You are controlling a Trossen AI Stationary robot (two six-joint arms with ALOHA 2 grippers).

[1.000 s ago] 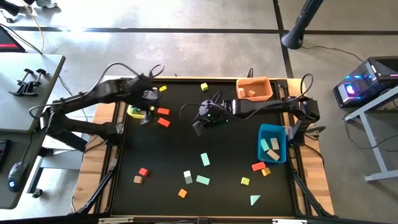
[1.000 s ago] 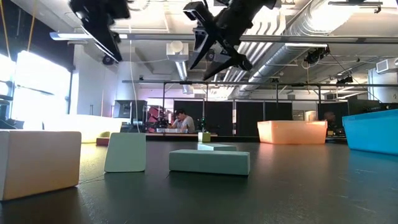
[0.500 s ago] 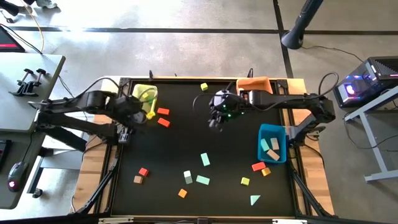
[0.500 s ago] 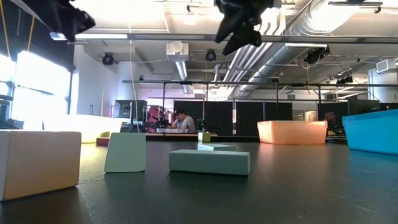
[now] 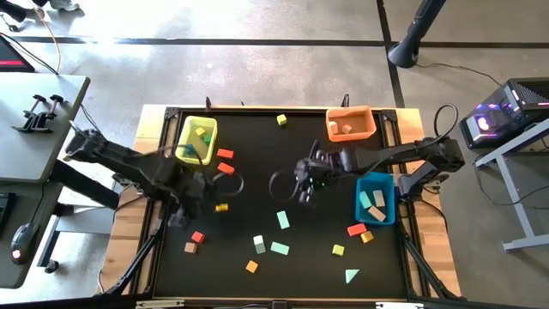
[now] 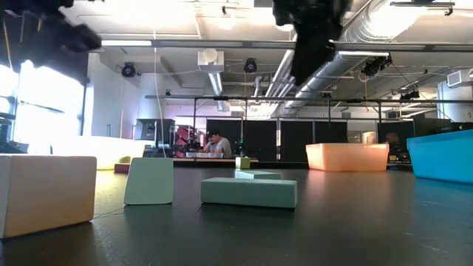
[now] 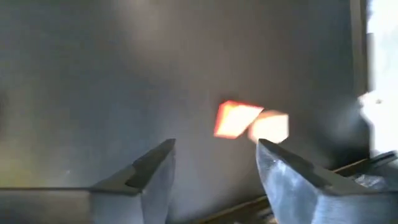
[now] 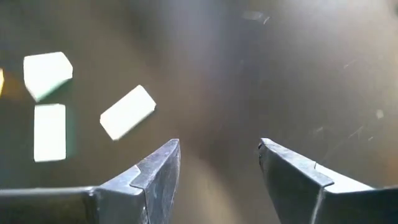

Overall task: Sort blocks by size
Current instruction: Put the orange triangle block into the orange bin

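Note:
Small wooden blocks lie scattered flat on the black table. My left gripper (image 5: pixel 184 204) hangs open above the table's left part. In the left wrist view the open fingers (image 7: pixel 214 168) frame a red block (image 7: pixel 233 119) and a tan block (image 7: pixel 272 126) lying side by side ahead. My right gripper (image 5: pixel 306 185) hangs open over the table's middle. Its wrist view (image 8: pixel 219 165) shows three mint blocks (image 8: pixel 127 112) on the mat beyond the fingers. Neither gripper holds anything.
A yellow bin (image 5: pixel 196 140) stands at the far left, an orange bin (image 5: pixel 350 124) at the far right, and a blue bin (image 5: pixel 375 197) by the right edge. Two red blocks (image 5: pixel 226 161) lie beside the yellow bin. Mint, orange, yellow and red blocks (image 5: pixel 280 249) are spread along the near half.
My left gripper has swung from over the yellow bin toward the table's near edge and sunk a little. My right gripper has gone from beside the orange bin toward the near edge and the middle, rolling as it went.

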